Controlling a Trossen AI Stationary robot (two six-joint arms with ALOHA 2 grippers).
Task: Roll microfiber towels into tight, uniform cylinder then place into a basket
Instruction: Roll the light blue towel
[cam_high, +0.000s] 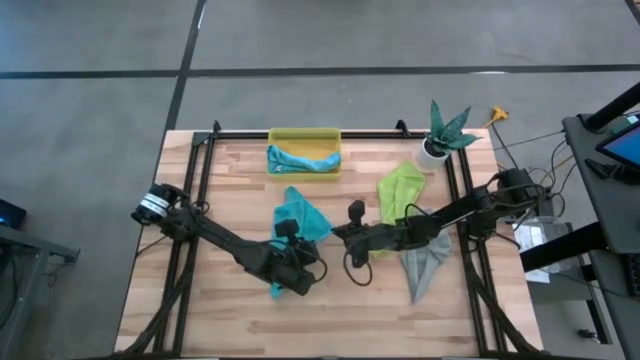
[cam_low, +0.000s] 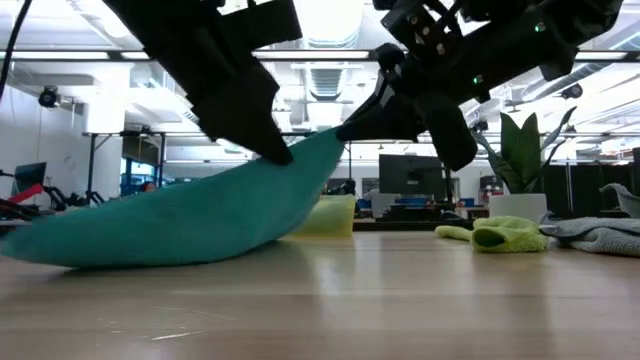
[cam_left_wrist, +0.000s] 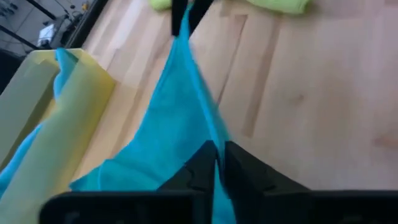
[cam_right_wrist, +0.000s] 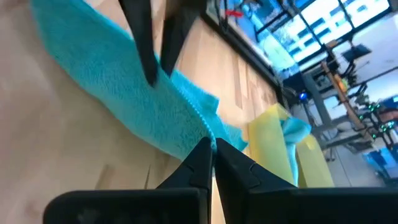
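Teal towel (cam_high: 300, 218) is pinched at two points, near the middle of the tabletop (cam_high: 200, 310): the left gripper (cam_left_wrist: 217, 163) has its jaws clamped together on one edge of the cloth, and the right gripper (cam_right_wrist: 210, 155) has its jaws closed on the same edge, a short way along, so the fabric hangs from them with its belly sagging onto the wood. Beyond them, a light blue towel (cam_high: 300, 160) lies in the yellow basket (cam_high: 304, 134) at the far edge. The lime green towel (cam_high: 402, 188) lies loose toward the far right corner, and the grey towel (cam_high: 425, 262) is crumpled near the right edge. A potted plant (cam_high: 445, 133) stands at the far right corner.

The grips look thin, taken on the very hem. If either arm pulls harder, the cloth could slip out of one pinch and drop in a heap, forcing a fresh pick-up; uneven tension could also leave a slack, lopsided roll.

The tabletop is pale butcher-block wood, set on a grey floor; behind it is an open workshop with desks and monitors under bright ceiling lights.
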